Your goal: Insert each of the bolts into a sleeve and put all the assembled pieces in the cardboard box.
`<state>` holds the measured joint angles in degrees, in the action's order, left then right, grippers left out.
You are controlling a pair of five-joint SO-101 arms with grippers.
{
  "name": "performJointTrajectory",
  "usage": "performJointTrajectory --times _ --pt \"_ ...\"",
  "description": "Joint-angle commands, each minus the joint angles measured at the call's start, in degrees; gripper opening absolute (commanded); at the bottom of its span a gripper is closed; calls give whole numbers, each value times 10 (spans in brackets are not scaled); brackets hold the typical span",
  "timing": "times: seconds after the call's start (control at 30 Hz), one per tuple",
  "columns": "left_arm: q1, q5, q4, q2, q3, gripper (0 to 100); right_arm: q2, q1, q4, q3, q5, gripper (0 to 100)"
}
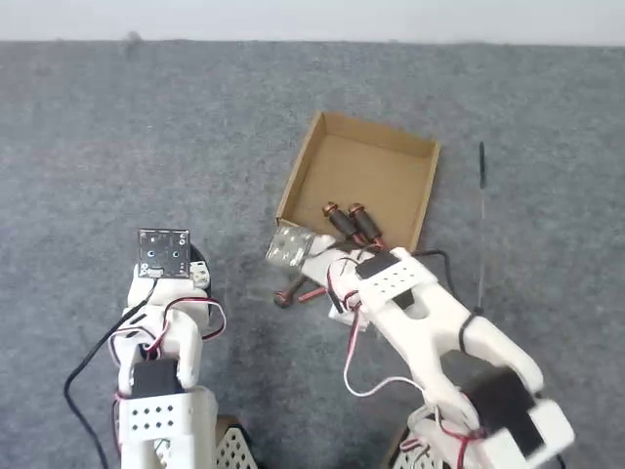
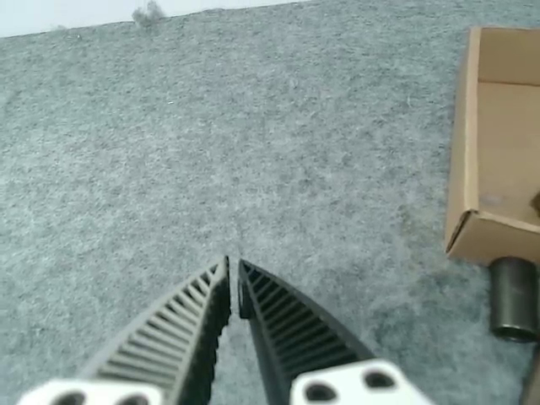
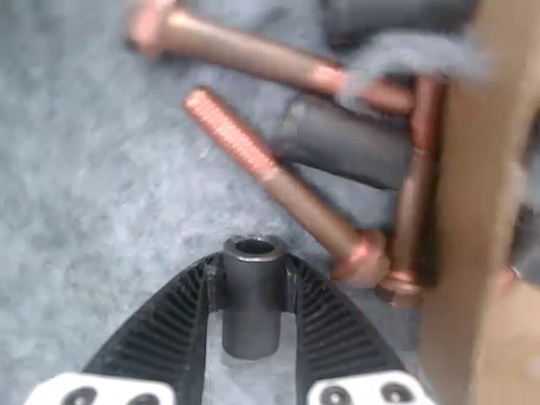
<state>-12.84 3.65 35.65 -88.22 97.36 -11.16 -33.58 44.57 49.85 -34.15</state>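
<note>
My right gripper (image 3: 253, 263) is shut on a short dark sleeve (image 3: 251, 295), held upright with its bore showing. Just past it lie a copper bolt (image 3: 283, 187), a second bolt (image 3: 240, 52) and another dark sleeve (image 3: 354, 150), all against the cardboard box wall (image 3: 468, 211). From above, the right gripper (image 1: 293, 259) sits at the box's (image 1: 293, 181) near corner, with loose bolts (image 1: 295, 295) beside it. Two assembled pieces (image 1: 352, 223) lie inside the box. My left gripper (image 2: 234, 283) is shut on nothing over bare carpet; a sleeve (image 2: 515, 297) lies by the box (image 2: 472, 169).
Grey carpet covers the table. A thin black strip on the right arm sticks out to the right of the box. The left arm (image 1: 161, 322) stands well away from the box, with open carpet ahead of it.
</note>
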Motion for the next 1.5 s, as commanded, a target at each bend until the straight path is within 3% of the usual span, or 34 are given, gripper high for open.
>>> performJointTrajectory --times 0.0,0.4,0.57,0.8,1.23,1.47 --pt "4 8 -5 -11 -5 13 -80 48 15 -26 71 6" --pt "4 9 -5 -11 -5 13 -223 284 102 -8 182 6" --pt "4 8 -4 -11 -5 13 -229 333 51 48 196 6" --pt "4 7 2 -11 -7 13 -232 426 -139 149 262 6" --pt "103 4 145 7 -162 13 -196 428 -160 147 264 6" --pt "219 -16 241 266 -387 13 -152 453 -160 114 265 6"
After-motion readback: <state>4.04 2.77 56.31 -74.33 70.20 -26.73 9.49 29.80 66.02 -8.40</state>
